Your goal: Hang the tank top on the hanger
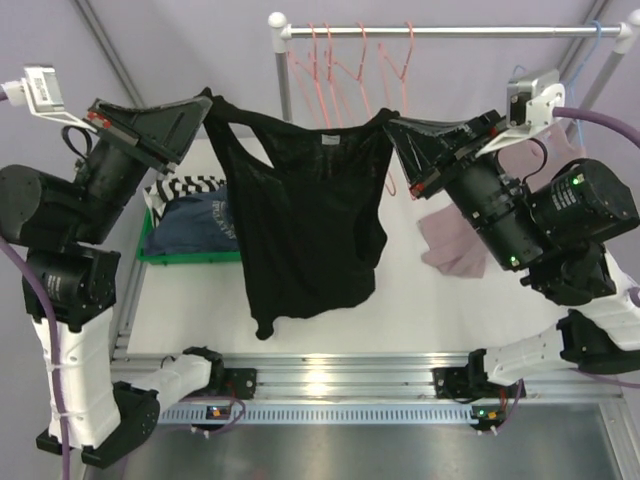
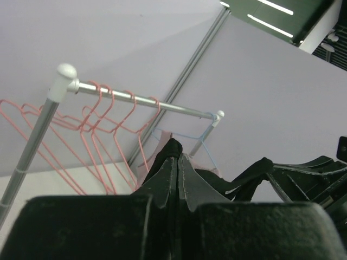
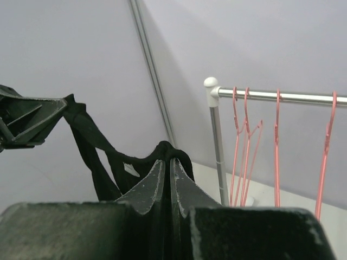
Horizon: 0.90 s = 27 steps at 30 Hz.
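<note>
The black tank top (image 1: 305, 220) hangs spread in the air between my two grippers, in front of the rail. My left gripper (image 1: 205, 105) is shut on its left shoulder strap (image 2: 173, 147). My right gripper (image 1: 392, 125) is shut on its right shoulder strap (image 3: 172, 149). Several salmon-pink wire hangers (image 1: 345, 60) hang on the rail just behind the top; they also show in the left wrist view (image 2: 103, 135) and the right wrist view (image 3: 244, 151). The top's hem hangs above the table.
The silver rail (image 1: 450, 32) spans the back on white-capped posts. A light blue hanger (image 1: 590, 60) hangs at its right end. A green tray (image 1: 165, 255) holds a dark blue printed shirt (image 1: 200, 222). A dusty-pink garment (image 1: 455, 240) hangs at right.
</note>
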Motion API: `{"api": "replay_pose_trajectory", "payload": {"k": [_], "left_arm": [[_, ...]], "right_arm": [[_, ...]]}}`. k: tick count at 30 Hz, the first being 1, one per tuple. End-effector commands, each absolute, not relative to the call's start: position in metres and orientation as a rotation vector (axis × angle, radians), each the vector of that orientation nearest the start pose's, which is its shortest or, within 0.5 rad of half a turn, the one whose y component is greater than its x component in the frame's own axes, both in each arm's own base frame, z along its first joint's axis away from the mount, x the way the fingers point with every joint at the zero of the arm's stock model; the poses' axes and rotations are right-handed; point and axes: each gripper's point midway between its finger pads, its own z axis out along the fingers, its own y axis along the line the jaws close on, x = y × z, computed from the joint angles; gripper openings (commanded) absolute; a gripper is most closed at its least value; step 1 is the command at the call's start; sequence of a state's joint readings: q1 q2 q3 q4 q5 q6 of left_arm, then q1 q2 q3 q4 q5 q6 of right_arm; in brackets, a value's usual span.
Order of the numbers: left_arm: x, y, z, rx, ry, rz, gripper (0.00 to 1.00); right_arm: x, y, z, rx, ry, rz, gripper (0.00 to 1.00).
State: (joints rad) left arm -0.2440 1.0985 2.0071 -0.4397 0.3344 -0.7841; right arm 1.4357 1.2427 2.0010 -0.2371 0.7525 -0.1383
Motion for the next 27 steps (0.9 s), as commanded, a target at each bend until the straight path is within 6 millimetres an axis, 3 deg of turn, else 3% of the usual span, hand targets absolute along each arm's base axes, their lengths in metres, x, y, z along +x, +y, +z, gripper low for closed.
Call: {"api": "replay_pose_trajectory", "payload": {"k": [1, 2, 3, 4, 5, 6, 7, 8, 9, 10, 11, 12, 13, 14, 15, 16, 17, 18, 20, 21, 23, 24, 27], "left_arm": [[0.192, -0.14, 0.644, 0.008, 1.193, -1.129, 0.0], [0.194, -0.141, 0.635, 0.001, 1.212, -1.132, 0.0], [0.196, -0.142, 0.626, -0.008, 1.233, -1.133, 0.0], [0.2, -0.143, 0.604, -0.025, 1.278, -1.132, 0.0], [0.203, -0.144, 0.592, -0.035, 1.303, -1.131, 0.0], [0.216, -0.146, 0.562, -0.064, 1.372, -1.125, 0.0], [0.207, -0.144, 0.554, -0.067, 1.375, -1.13, 0.0], [0.207, -0.145, 0.541, -0.077, 1.399, -1.133, 0.0], [0.208, -0.146, 0.527, -0.089, 1.426, -1.138, 0.0], [0.209, -0.146, 0.499, -0.108, 1.478, -1.134, 0.0], [0.21, -0.146, 0.483, -0.122, 1.507, -1.132, 0.0], [0.217, -0.149, 0.448, -0.154, 1.585, -1.134, 0.0], [0.209, -0.148, 0.436, -0.156, 1.598, -1.134, 0.0], [0.209, -0.149, 0.419, -0.167, 1.635, -1.136, 0.0], [0.214, -0.151, 0.382, -0.207, 1.714, -1.138, 0.0], [0.208, -0.151, 0.369, -0.217, 1.729, -1.148, 0.0], [0.206, -0.153, 0.354, -0.226, 1.757, -1.163, 0.0], [0.206, -0.155, 0.321, -0.266, 1.817, -1.18, 0.0], [0.203, -0.158, 0.295, -0.282, 1.855, -1.204, 0.0], [0.201, -0.161, 0.27, -0.301, 1.904, -1.221, 0.0], [0.201, -0.164, 0.251, -0.304, 1.933, -1.238, 0.0], [0.2, -0.166, 0.232, -0.316, 1.977, -1.244, 0.0], [0.2, -0.174, 0.208, -0.312, 2.035, -1.267, 0.0]], "right_arm": [[0.162, 0.235, 0.626, -0.238, 1.237, 0.704, 0.0], [0.163, 0.243, 0.61, -0.254, 1.268, 0.698, 0.0], [0.162, 0.236, 0.605, -0.246, 1.279, 0.705, 0.0], [0.162, 0.235, 0.596, -0.24, 1.299, 0.704, 0.0], [0.163, 0.246, 0.57, -0.26, 1.353, 0.698, 0.0], [0.161, 0.237, 0.563, -0.238, 1.371, 0.725, 0.0], [0.159, 0.238, 0.55, -0.201, 1.409, 0.766, 0.0], [0.16, 0.248, 0.517, -0.228, 1.467, 0.74, 0.0], [0.157, 0.24, 0.502, -0.223, 1.502, 0.75, 0.0], [0.155, 0.244, 0.485, -0.177, 1.554, 0.799, 0.0], [0.154, 0.252, 0.446, -0.202, 1.621, 0.768, 0.0], [0.152, 0.247, 0.43, -0.183, 1.651, 0.785, 0.0], [0.149, 0.247, 0.406, -0.193, 1.706, 0.771, 0.0], [0.147, 0.252, 0.366, -0.169, 1.784, 0.766, 0.0], [0.144, 0.247, 0.35, -0.152, 1.815, 0.772, 0.0], [0.141, 0.249, 0.33, -0.115, 1.866, 0.792, 0.0], [0.139, 0.247, 0.296, -0.129, 1.92, 0.75, 0.0], [0.137, 0.243, 0.284, -0.111, 1.944, 0.751, 0.0], [0.132, 0.24, 0.245, -0.09, 2.012, 0.74, 0.0], [0.132, 0.237, 0.237, -0.078, 2.02, 0.751, 0.0], [0.136, 0.236, 0.207, -0.069, 2.074, 0.762, 0.0], [0.138, 0.236, 0.204, -0.061, 2.076, 0.796, 0.0], [0.149, 0.241, 0.188, -0.102, 2.082, 0.912, 0.0]]}}
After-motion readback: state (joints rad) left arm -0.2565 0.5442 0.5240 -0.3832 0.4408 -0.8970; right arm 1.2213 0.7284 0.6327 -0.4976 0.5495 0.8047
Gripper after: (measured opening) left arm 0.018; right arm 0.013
